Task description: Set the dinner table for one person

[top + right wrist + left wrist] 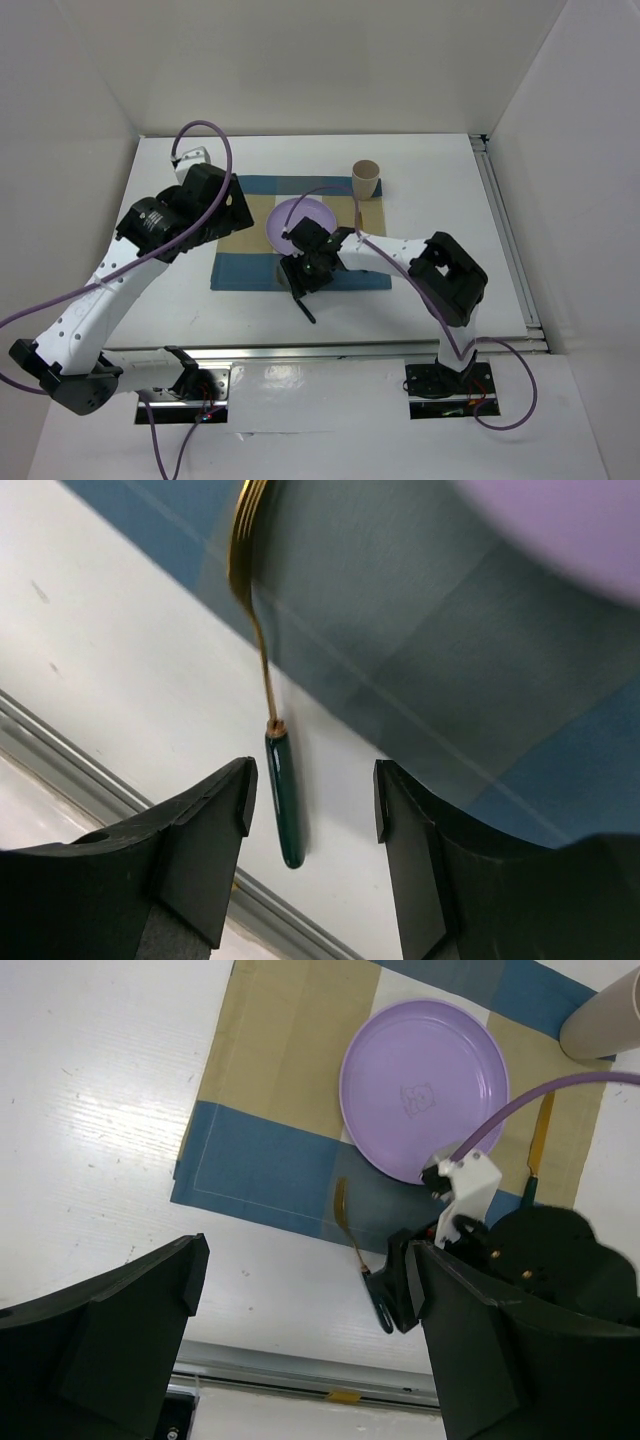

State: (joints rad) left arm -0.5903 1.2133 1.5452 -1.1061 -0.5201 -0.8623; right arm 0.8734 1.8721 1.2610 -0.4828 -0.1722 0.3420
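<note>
**Right tool** (312,780): the jaws stand apart with nothing clamped. It hangs just above the fork (281,790), whose dark green handle lies free in the gap between the two fingers and touches neither.

**Fork:** its gold tines rest on the checked placemat (270,1160) and its handle runs off the near edge onto the bare white desk (90,1110). It lies in front of the purple plate (420,1090), not yet at its left as a place setting requires.

**Further out:** the plate sits at the middle of the placemat. A gold-bladed knife (540,1130) lies on its right side, and a tan cup (366,178) stands at the far right corner. The placemat itself lies on the desk, well inside the silver rail (380,350) on the near edge.

**Left tool** (300,1270): the jaws are spread wide and hold nothing. It hovers above the left part of the placemat, probably kept clear of the other arm.

**Hard to make out:**
- The tines are cut off at the top of the right wrist view.
- The right arm covers the plate's near rim and the knife's handle.
- The inside of the cup cannot be made out.
</note>
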